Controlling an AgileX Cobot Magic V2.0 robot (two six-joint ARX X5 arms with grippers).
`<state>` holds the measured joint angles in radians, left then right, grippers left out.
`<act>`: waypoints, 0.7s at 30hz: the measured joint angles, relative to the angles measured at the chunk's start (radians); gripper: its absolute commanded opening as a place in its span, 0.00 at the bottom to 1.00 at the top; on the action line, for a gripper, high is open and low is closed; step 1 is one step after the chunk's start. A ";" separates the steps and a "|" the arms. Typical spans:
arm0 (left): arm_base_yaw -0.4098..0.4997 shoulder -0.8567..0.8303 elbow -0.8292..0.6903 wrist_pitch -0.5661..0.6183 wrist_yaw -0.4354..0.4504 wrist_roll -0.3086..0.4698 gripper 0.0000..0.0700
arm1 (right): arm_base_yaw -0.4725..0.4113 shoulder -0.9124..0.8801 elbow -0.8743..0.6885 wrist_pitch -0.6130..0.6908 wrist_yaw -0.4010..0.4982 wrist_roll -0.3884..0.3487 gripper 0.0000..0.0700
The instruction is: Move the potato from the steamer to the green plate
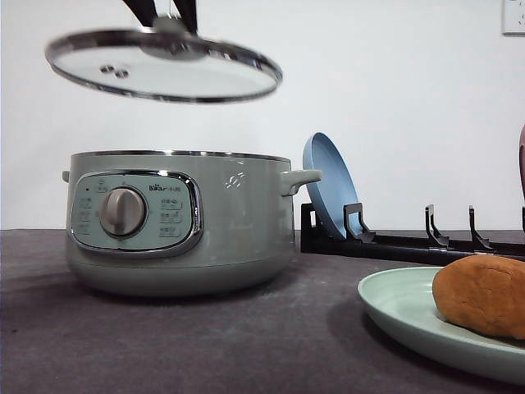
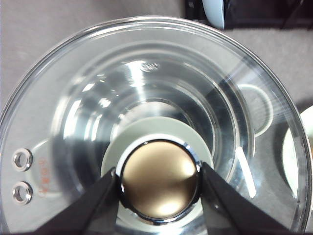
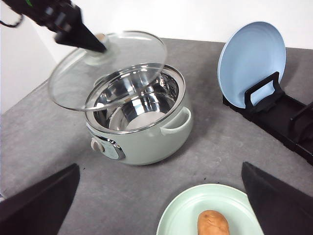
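Looking across the grey tabletop (image 1: pixel 164 345), we find the steamer (image 1: pixel 176 222) uncovered, its polished inner bowl bare in the right wrist view, with nothing lying inside. Above it hangs the glass lid (image 1: pixel 164 66), tilted a little and held well clear of the chrome rim. Behind and to the right, a blue plate (image 1: pixel 328 185) leans upright in a black dish rack (image 1: pixel 410 242). Nearer us on the right sits the green plate (image 1: pixel 394 308), flat on the tabletop, and the potato (image 1: pixel 484 295) rests on it, lying near the plate's middle in the right wrist view.

Our left gripper (image 2: pixel 159 181) is closed on the lid's metal knob (image 2: pixel 159 186), one finger pressed against each side of it. Our right gripper (image 3: pixel 161 196) stands wide apart and holds nothing, hovering above the green plate with the potato between and below its fingers.

We judge the transfer itself done: the potato is out of the steamer and on the right plate. What seems left is tidying up. The next move, as we read it, calls for lowering the lid level and centred over the rim, so that the glass edge seats all round rather than catching on one side, then letting go of the knob. The right gripper should lift straight away without nudging the potato.
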<state>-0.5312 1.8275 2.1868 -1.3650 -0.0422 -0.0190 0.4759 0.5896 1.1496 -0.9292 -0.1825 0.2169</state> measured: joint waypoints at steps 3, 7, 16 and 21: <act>-0.001 0.019 0.000 0.000 0.000 0.003 0.00 | 0.000 0.000 0.000 -0.002 0.000 0.000 0.96; 0.000 0.053 0.000 0.002 -0.001 0.003 0.00 | 0.000 0.000 0.000 -0.002 0.000 0.000 0.96; 0.000 0.111 0.000 0.025 -0.001 0.003 0.00 | 0.000 0.000 0.000 -0.002 0.000 0.000 0.96; 0.003 0.129 0.000 0.025 -0.001 0.003 0.00 | 0.000 0.000 0.000 -0.002 0.000 0.000 0.96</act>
<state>-0.5284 1.9569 2.1868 -1.3396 -0.0429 -0.0162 0.4759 0.5896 1.1496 -0.9310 -0.1825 0.2169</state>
